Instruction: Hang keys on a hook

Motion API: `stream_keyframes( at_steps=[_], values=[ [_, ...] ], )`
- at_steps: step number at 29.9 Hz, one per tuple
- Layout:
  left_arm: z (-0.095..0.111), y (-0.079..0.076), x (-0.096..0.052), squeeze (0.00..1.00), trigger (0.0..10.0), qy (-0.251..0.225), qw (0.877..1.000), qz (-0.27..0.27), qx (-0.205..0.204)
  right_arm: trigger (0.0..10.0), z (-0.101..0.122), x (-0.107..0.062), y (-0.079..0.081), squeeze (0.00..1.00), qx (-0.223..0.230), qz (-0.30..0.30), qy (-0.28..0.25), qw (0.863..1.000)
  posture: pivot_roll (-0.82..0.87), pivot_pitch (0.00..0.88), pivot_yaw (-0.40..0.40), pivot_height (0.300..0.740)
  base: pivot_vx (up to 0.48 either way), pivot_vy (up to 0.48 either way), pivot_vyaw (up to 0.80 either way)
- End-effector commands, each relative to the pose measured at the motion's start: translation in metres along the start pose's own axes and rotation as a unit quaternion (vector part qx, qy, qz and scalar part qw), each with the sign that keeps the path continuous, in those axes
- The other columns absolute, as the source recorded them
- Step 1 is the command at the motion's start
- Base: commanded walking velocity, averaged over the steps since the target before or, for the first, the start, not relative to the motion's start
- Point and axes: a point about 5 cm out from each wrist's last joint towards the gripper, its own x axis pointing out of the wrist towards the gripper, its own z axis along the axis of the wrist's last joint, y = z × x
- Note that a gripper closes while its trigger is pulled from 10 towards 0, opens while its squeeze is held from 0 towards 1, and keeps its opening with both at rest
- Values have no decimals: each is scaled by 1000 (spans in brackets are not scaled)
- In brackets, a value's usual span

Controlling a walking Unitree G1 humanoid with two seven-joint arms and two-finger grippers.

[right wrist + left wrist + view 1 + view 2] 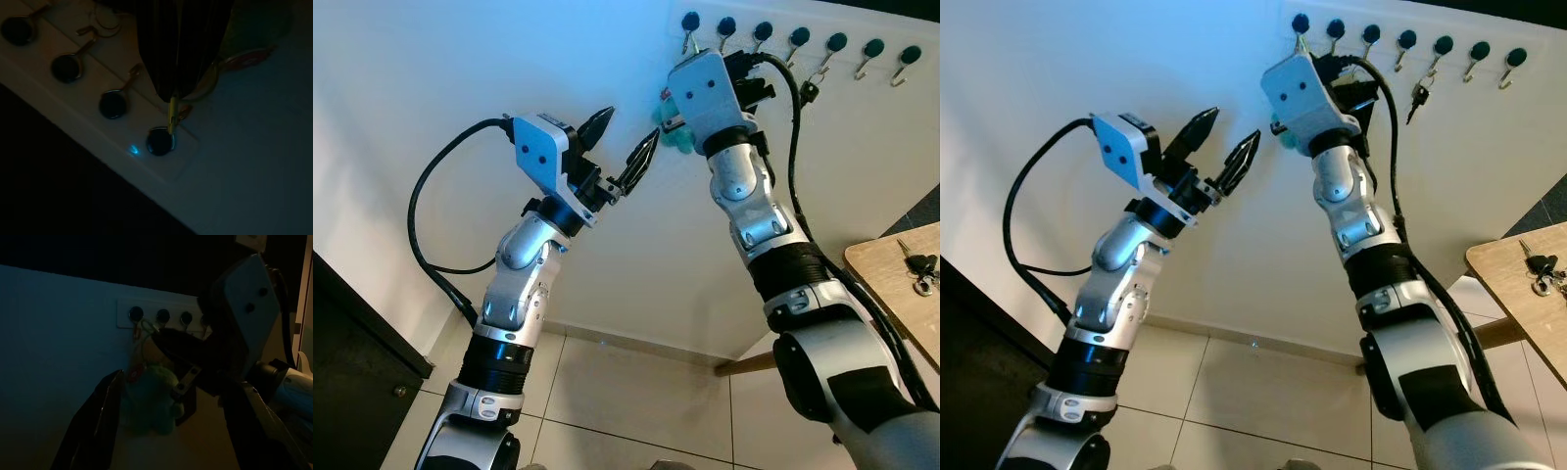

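A white hook rack [803, 24] with several dark-knobbed hooks runs along the wall. My right gripper [172, 93] is raised to its left end, shut on a key ring [210, 81] whose yellow clip [171, 115] sits right at the end hook [159, 141]. From the ring a teal plush keychain [677, 139] hangs below the right wrist. My left gripper [628, 129] is held up just left of the plush, open and holding nothing; the left wrist view has the plush [152, 399] between its fingers, farther off.
Another bunch of keys [809, 91] hangs from a hook further right. A wooden table [886, 284] at the right edge carries more keys [920, 269]. A dark cabinet [352, 372] stands at lower left on a tiled floor [626, 382].
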Motion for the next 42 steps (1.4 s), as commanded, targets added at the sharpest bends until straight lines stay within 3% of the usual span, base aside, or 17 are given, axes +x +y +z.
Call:
stream_keyframes(
  at_steps=[1,15,16,20,35,42],
  values=[
    [1,-6,4,0,10000,-6,1000,-11,-4,10000,-2,1,1,0,-18,17,5,1000,32,74,-86,740,0,0,0],
    [2,-5,4,0,10000,-8,1000,-6,-4,10000,2,8,3,0,-130,42,-9,991,34,72,-91,740,0,0,0],
    [2,-5,4,0,10000,-8,1000,-7,-4,10000,2,8,3,0,-165,44,-12,985,32,73,-90,740,0,0,0],
    [2,-6,5,0,10000,-8,1000,-8,-5,10000,0,8,2,0,-213,51,-12,976,30,73,-87,740,0,0,0],
    [1,-6,5,0,10000,-6,1000,-11,-5,10000,-12,5,6,0,-253,82,16,964,33,69,-84,740,0,0,0],
    [1,-6,5,0,10000,-5,1000,-13,-5,10000,-16,1,10,0,-222,96,28,970,34,68,-82,740,0,0,0]
  ],
)
